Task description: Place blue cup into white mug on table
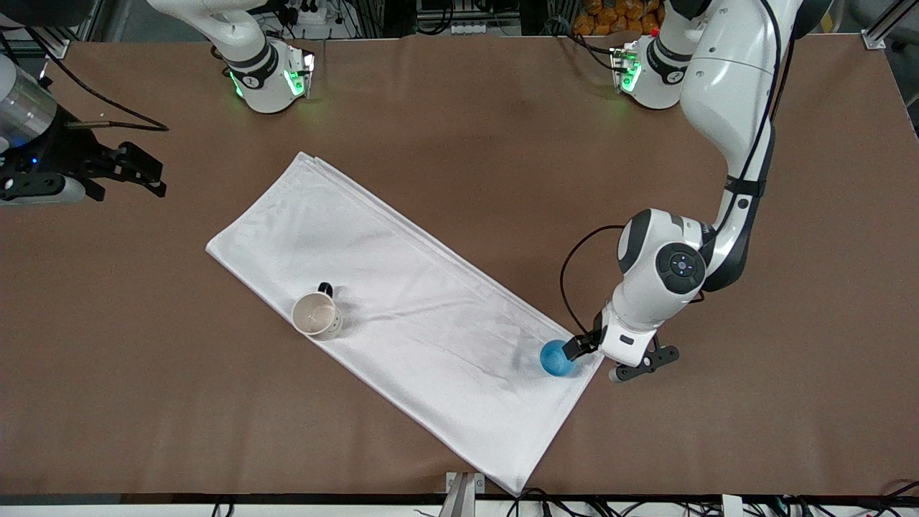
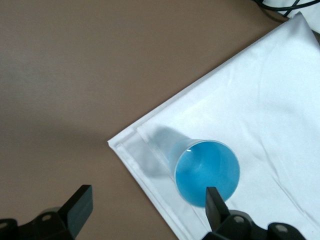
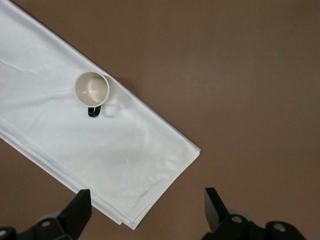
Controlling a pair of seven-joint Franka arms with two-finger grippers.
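The blue cup [image 1: 556, 357] stands upright and open on a corner of the white folded cloth [image 1: 402, 301], toward the left arm's end of the table [image 1: 502, 143]. My left gripper [image 1: 599, 359] is open just above that corner. In the left wrist view one fingertip [image 2: 215, 200] overlaps the rim of the cup [image 2: 207, 170], and the other fingertip [image 2: 80, 205] is over bare table. The cup is not between the jaws. The white mug [image 1: 316, 314] stands upright on the cloth's edge nearer the front camera, its black handle pointing away from the camera. My right gripper [image 1: 154, 179] is open and empty.
The cloth lies diagonally across the middle of the table and also shows in the right wrist view [image 3: 75, 140] with the mug [image 3: 92, 88] on it. The right arm is moving high over the table's right-arm end. Bare brown table surrounds the cloth.
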